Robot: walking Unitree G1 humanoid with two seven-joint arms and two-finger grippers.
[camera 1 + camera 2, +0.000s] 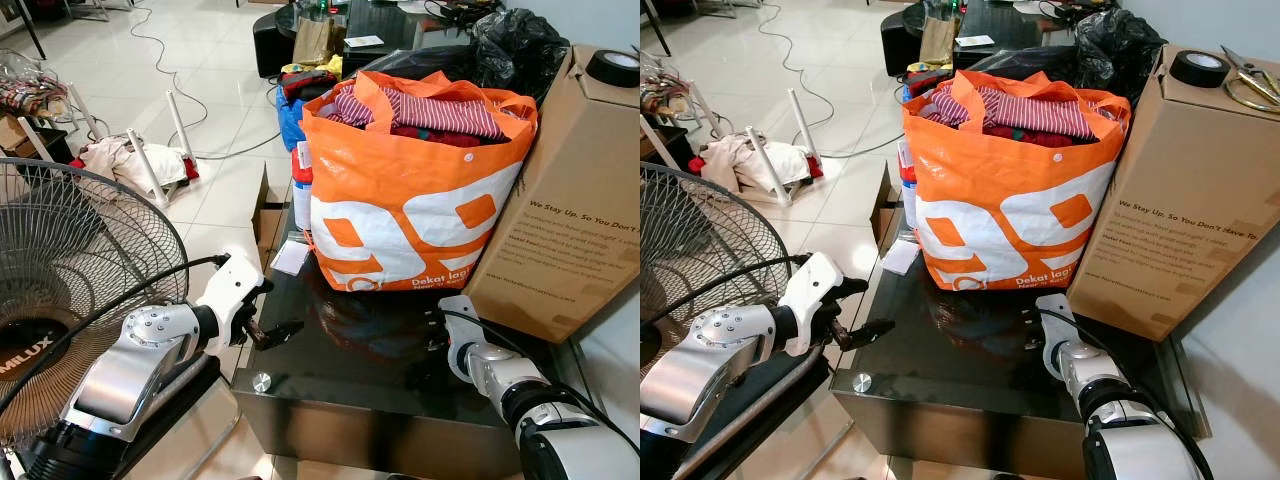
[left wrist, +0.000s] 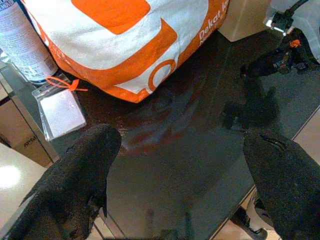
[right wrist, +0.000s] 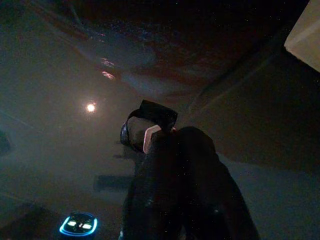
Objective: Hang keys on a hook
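Pinching keys (image 3: 145, 131) in right end effector (image 3: 167, 145)

Left claw (image 2: 180, 165) spread wide; right claw (image 3: 172, 150) pinched closed, lowered.

The low black glass-topped desk (image 1: 380, 370) is glossy and smooth, mirroring the big orange-and-white woven plastic bag (image 1: 410, 210), whose skin has a slight sheen and holds striped cloth (image 1: 440, 110). The tall brown cardboard box (image 1: 570, 220) beside it is matt paper board with printed lettering. A small clear plastic pouch (image 2: 59, 110) lies shiny on the glass. The left gripper (image 2: 180, 165) has matt, rough-textured black fingers (image 2: 82, 175); its arm shell is brushed silver metal with white plastic. The round wire fan guard (image 1: 70, 270) is thin dark metal, and the pale tiled floor (image 1: 150, 70) shines.
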